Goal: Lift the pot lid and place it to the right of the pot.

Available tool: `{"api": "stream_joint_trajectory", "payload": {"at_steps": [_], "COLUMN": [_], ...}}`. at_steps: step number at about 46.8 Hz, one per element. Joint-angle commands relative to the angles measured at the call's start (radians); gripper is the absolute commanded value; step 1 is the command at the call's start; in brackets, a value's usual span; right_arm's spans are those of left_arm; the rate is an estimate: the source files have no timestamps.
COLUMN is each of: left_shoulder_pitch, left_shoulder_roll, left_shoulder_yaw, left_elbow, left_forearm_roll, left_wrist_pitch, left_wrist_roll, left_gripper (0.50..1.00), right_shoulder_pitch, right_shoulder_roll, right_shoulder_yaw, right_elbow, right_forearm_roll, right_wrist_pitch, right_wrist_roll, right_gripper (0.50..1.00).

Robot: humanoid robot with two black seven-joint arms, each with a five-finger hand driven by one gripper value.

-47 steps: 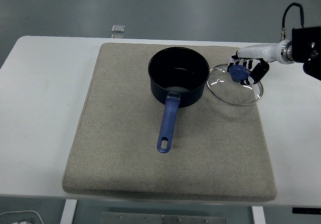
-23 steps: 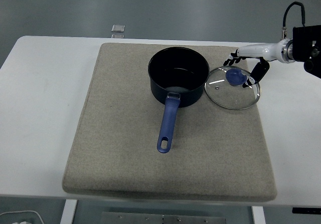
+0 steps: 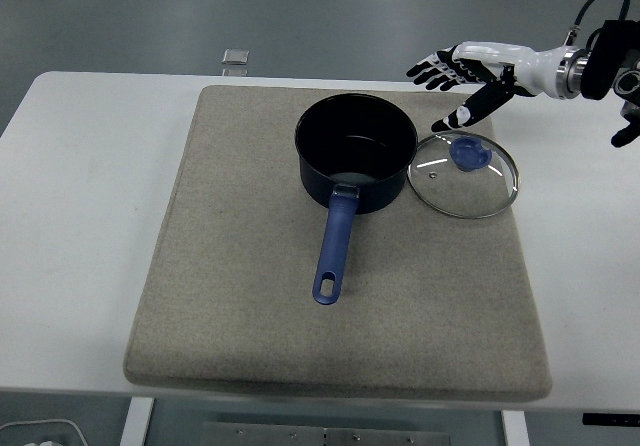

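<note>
Your glass lid (image 3: 464,175) is lying flat on the grey mat (image 3: 250,296), blue knob (image 3: 469,151) facing up, just to the right of the dark pot (image 3: 357,150). Its left rim sits so close to the pot wall that I honestly can't tell if they're touching or just a hair apart. The pot is open, and its blue handle (image 3: 335,249) points back toward your near edge of the table, so the pot's long axis runs front to back and the lid sits off to the side of that line. Looks to me like the placing part is basically done.

Your right hand (image 3: 468,78) is up above and behind the lid, fingers spread, holding nothing. The thumb (image 3: 462,116) hangs down toward the knob but isn't on it. So from the hand, the lid lies down and a bit toward you.

That's the relation that matters now: the hand is clear of the knob, so any pull-out should go up and off to the right, not down or inward where you'd bump the lid into the pot.

Left arm isn't in view at all, so the right one's the only hand anywhere near. There's also a small metallic thing (image 3: 235,58) just beyond the white table's far edge, well away from everything.
</note>
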State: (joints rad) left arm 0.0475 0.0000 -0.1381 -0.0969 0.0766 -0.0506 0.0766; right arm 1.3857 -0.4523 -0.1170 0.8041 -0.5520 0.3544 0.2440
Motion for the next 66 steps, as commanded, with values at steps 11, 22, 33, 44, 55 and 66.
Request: {"api": "stream_joint_trajectory", "payload": {"at_steps": [11,22,33,44,55,66], "left_shoulder_pitch": [0.000,0.000,0.000,0.000,0.000,0.000], "left_shoulder_roll": [0.000,0.000,0.000,0.000,0.000,0.000], "left_shoulder_yaw": [0.000,0.000,0.000,0.000,0.000,0.000], "left_elbow": [0.000,-0.003,0.000,0.000,-0.003,-0.003], "left_forearm_roll": [0.000,0.000,0.000,0.000,0.000,0.000], "left_wrist_pitch": [0.000,0.000,0.000,0.000,0.000,0.000], "left_wrist_roll": [0.000,0.000,0.000,0.000,0.000,0.000], "left_gripper": [1.000,1.000,1.000,1.000,1.000,1.000], "right_shoulder_pitch": [-0.094,-0.143,-0.206,-0.243,-0.278,-0.278], "right_shoulder_roll": [0.009,0.037,0.066,0.092,0.096,0.096], "right_shoulder_yaw": [0.197,0.264,0.264,0.269,0.338,0.336], "right_elbow": [-0.091,-0.134,-0.151,-0.180,-0.180,-0.178], "right_forearm_roll": [0.290,0.492,0.816,0.955,0.935,0.932], "right_wrist_pitch": [0.032,0.052,0.061,0.060,0.052,0.051], "right_wrist_roll": [-0.005,-0.008,-0.081,-0.084,-0.081,-0.081], "right_gripper": [0.893,0.893,0.893,0.893,0.897,0.897]}}
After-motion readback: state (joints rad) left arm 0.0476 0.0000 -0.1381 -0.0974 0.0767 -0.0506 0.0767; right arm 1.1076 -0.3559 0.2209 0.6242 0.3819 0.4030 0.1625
